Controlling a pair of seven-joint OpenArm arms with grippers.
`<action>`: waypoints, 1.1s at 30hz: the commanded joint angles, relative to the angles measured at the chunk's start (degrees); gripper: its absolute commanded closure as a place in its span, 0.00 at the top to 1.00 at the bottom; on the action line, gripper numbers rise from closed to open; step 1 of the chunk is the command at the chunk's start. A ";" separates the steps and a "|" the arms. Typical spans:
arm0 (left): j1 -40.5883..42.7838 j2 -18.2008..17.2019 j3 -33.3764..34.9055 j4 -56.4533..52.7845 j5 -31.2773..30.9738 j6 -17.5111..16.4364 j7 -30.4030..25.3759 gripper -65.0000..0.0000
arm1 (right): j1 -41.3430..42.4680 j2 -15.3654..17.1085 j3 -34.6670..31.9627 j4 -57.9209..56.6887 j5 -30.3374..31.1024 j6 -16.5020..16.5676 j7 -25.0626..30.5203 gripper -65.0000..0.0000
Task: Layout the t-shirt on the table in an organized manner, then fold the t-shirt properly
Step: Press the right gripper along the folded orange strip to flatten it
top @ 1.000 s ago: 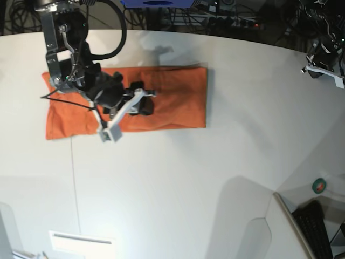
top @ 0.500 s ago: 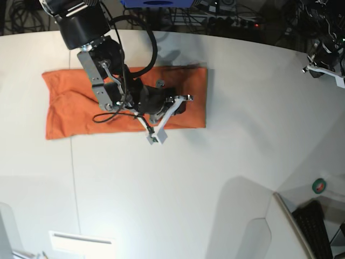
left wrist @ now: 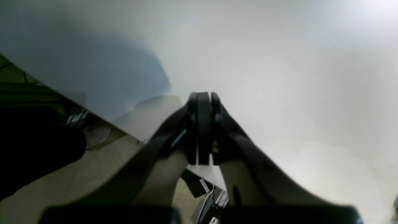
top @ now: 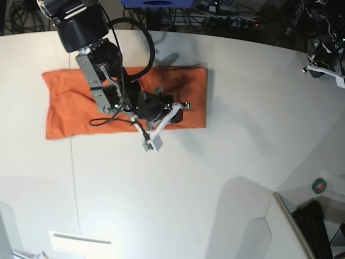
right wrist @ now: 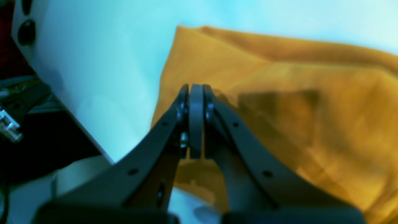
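The orange t-shirt [top: 64, 108] lies on the white table [top: 215, 172] at the upper left, folded into a long flat strip. My right gripper [top: 180, 108] hovers over the strip's right part. In the right wrist view the right gripper [right wrist: 196, 90] is shut, its fingers pressed together above the t-shirt [right wrist: 311, 124] near a fabric edge, with no cloth visible between them. My left gripper [left wrist: 203, 95] is shut too, with nothing in it, over bare table [left wrist: 279, 62] close to its edge. The left arm [top: 323, 62] sits at the far right of the base view.
A thin dark seam [top: 74, 178] runs down the tabletop below the shirt. A white panel [top: 81, 240] lies at the front left. A green-rimmed round object [top: 319, 186] and a keyboard [top: 315, 226] sit off the table's right edge. Cables [top: 215, 19] crowd the far side.
My right arm has swept from the shirt's left part to its right part, and its gripper has closed. The shirt and the left arm have stayed put.
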 commanded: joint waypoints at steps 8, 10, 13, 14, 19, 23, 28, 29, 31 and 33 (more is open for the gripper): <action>-0.02 -1.09 -0.32 0.79 -0.55 -0.23 -0.96 0.00 | 2.96 2.11 0.45 -3.65 0.41 0.16 4.58 0.00; -0.02 -1.09 -0.32 0.79 -0.55 -0.23 -0.96 0.00 | 0.85 2.81 0.53 1.37 0.50 -0.01 4.58 0.00; -0.02 -1.09 -0.32 0.79 -0.55 -0.23 -0.96 0.00 | -1.70 4.74 2.29 7.26 0.50 -2.65 4.58 0.00; -0.02 -1.09 -0.32 0.79 -0.55 -0.23 -0.96 0.00 | -2.22 5.01 3.17 7.43 0.50 -3.97 4.58 0.00; 0.07 -1.09 -0.32 0.79 -0.55 -0.23 -1.05 0.00 | -1.52 5.62 7.92 1.28 0.33 -4.94 4.93 0.00; -0.11 -1.00 -0.32 0.79 -0.55 -0.23 -1.05 0.00 | -0.55 5.89 8.89 -0.83 0.41 -4.94 6.34 0.00; -0.19 -1.00 -0.32 0.79 -0.55 -0.23 -1.05 0.00 | -6.18 6.94 8.36 15.52 0.59 -4.94 2.39 0.00; -0.19 -1.00 -0.32 0.79 -0.55 -0.23 -1.05 0.00 | -7.15 6.68 8.36 17.80 0.59 -4.85 0.28 0.00; -0.19 -1.00 -0.32 0.79 -0.55 -0.23 -1.05 0.00 | -8.73 5.45 7.13 20.97 0.59 -4.59 -4.56 0.00; -0.19 -1.00 -0.32 0.79 -0.55 -0.23 -1.05 0.00 | -9.34 4.83 3.79 21.50 0.59 -2.48 -5.88 0.00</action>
